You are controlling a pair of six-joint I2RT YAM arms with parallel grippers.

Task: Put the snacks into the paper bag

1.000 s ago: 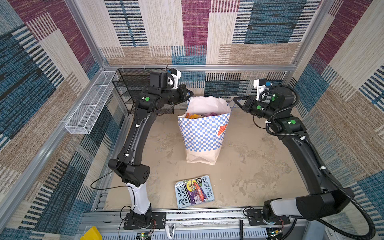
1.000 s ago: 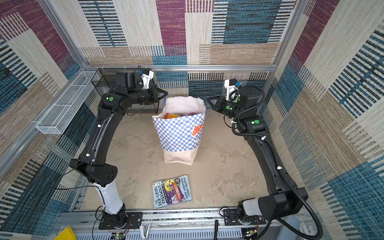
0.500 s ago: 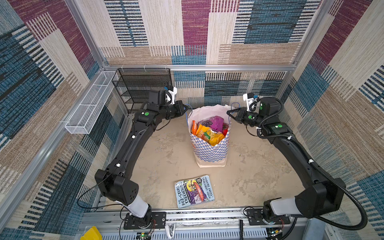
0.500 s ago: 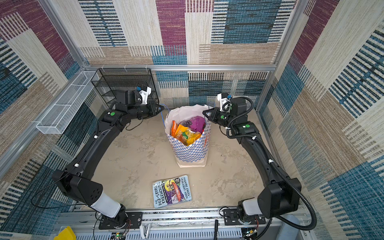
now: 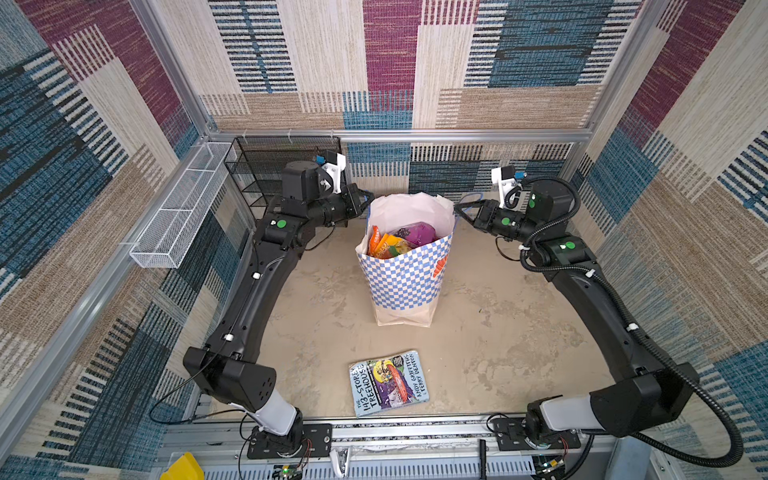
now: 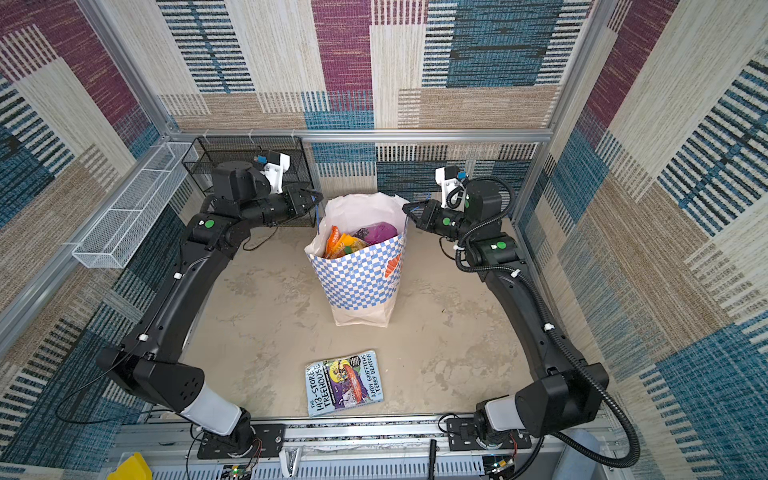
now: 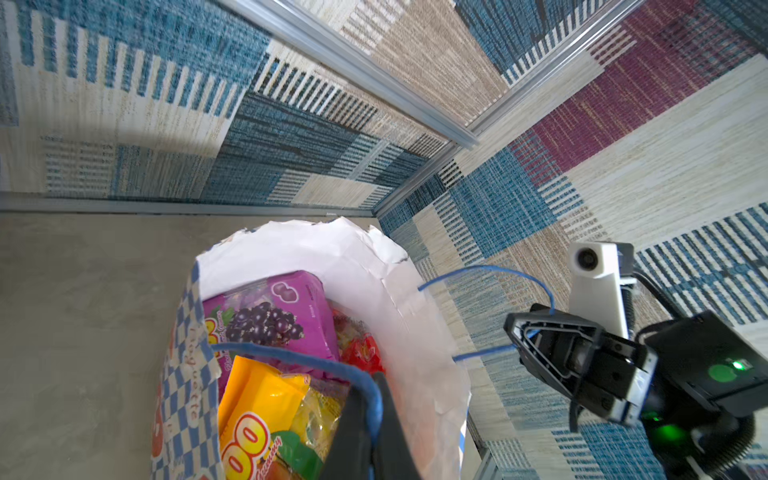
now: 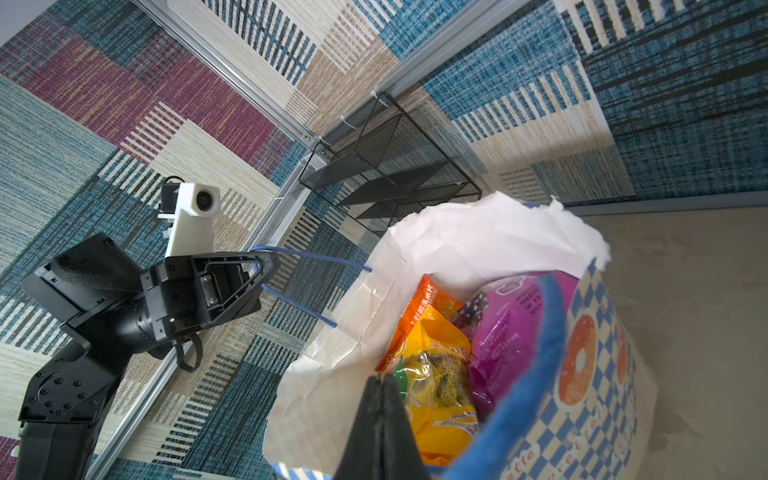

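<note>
The paper bag [image 5: 405, 282] stands upright mid-table, white with a blue checkered band. In both top views the snacks fill it: a purple packet [image 5: 415, 235], an orange one [image 5: 374, 241] and a yellow one [image 6: 353, 245]. My left gripper [image 5: 366, 203] is shut on the blue cord handle [image 7: 291, 359] at the bag's left rim. My right gripper [image 5: 457, 208] is shut on the opposite handle [image 7: 490, 272] at the right rim. The right handle bows up in a loose loop. I cannot tell if the bag's base touches the table.
A blue Treehouse book [image 5: 388, 386] lies flat near the table's front edge. A black mesh rack [image 5: 282, 166] stands at the back left, just behind my left wrist. A white wire basket [image 5: 183, 208] hangs on the left wall.
Both grippers kept hold of the handles. Half a second ago the bag sat lower and further right, showing its contents; it has since come back up and left.
</note>
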